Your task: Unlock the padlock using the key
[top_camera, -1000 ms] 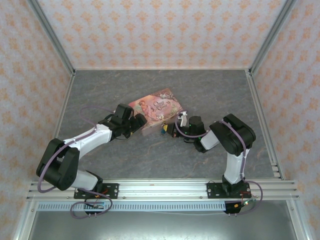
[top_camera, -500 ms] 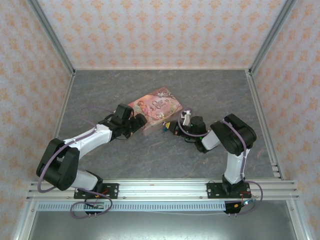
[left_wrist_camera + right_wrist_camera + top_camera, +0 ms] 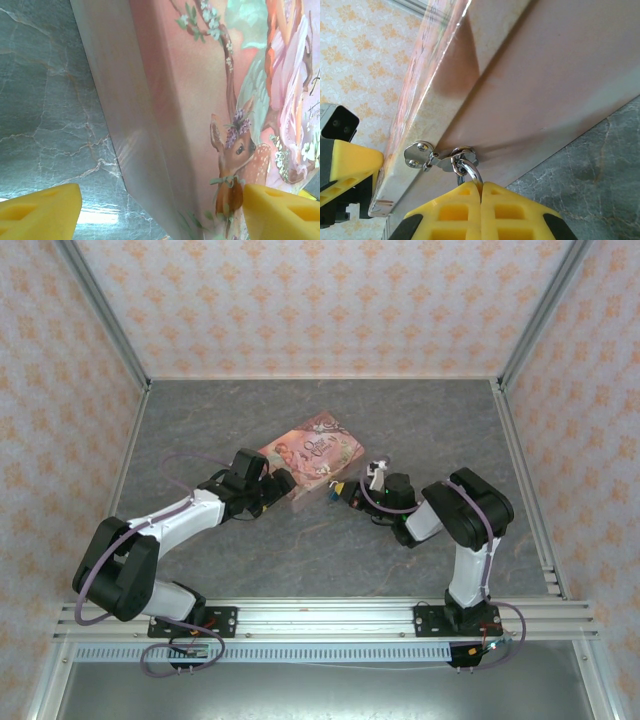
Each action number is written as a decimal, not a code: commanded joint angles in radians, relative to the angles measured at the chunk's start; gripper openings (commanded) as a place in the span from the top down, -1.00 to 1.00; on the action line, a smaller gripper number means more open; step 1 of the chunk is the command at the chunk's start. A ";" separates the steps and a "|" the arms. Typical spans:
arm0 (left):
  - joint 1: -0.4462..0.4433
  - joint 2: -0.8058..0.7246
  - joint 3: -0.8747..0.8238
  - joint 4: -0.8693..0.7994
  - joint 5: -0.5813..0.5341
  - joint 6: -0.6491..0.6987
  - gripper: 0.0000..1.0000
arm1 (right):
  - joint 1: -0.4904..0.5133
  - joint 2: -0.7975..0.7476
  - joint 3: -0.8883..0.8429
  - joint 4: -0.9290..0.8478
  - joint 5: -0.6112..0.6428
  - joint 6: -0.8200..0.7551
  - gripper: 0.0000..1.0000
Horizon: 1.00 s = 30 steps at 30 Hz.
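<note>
The pink illustrated tin (image 3: 315, 450) lies mid-table. In the right wrist view its side (image 3: 545, 75) carries a silver hasp (image 3: 420, 154), and the padlock's steel shackle (image 3: 472, 172) hooks through the hasp ring. My right gripper (image 3: 481, 192) is shut at the padlock, whose body is hidden behind the yellow fingers. In the top view the right gripper (image 3: 343, 490) sits at the tin's near right side. My left gripper (image 3: 162, 210) stands open astride the tin's near corner (image 3: 190, 100), its left finger (image 3: 40, 210) clear of the tin. The key is hidden.
Grey marbled table (image 3: 250, 560) inside patterned walls. An aluminium rail (image 3: 330, 618) runs along the near edge by the arm bases. The left gripper (image 3: 283, 485) is at the tin's near left corner, and one of its yellow fingers (image 3: 347, 165) shows beyond the tin.
My right gripper has shifted slightly away from the bases and to the right, still shut at the padlock, and the tin has turned a little with it. The left arm has barely moved.
</note>
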 commanded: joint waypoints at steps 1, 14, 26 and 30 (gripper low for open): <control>-0.003 -0.007 -0.040 -0.077 -0.034 0.000 -0.65 | -0.021 -0.035 0.006 0.103 0.052 0.021 1.00; -0.018 -0.002 -0.061 -0.033 -0.015 -0.033 -0.65 | -0.021 0.033 0.029 0.149 0.068 0.080 1.00; -0.037 0.011 -0.069 -0.031 -0.023 -0.038 -0.65 | -0.021 0.053 0.040 0.176 0.139 0.144 1.00; -0.037 -0.010 -0.065 -0.046 -0.036 -0.039 -0.66 | -0.022 0.046 0.027 0.169 0.155 0.132 1.00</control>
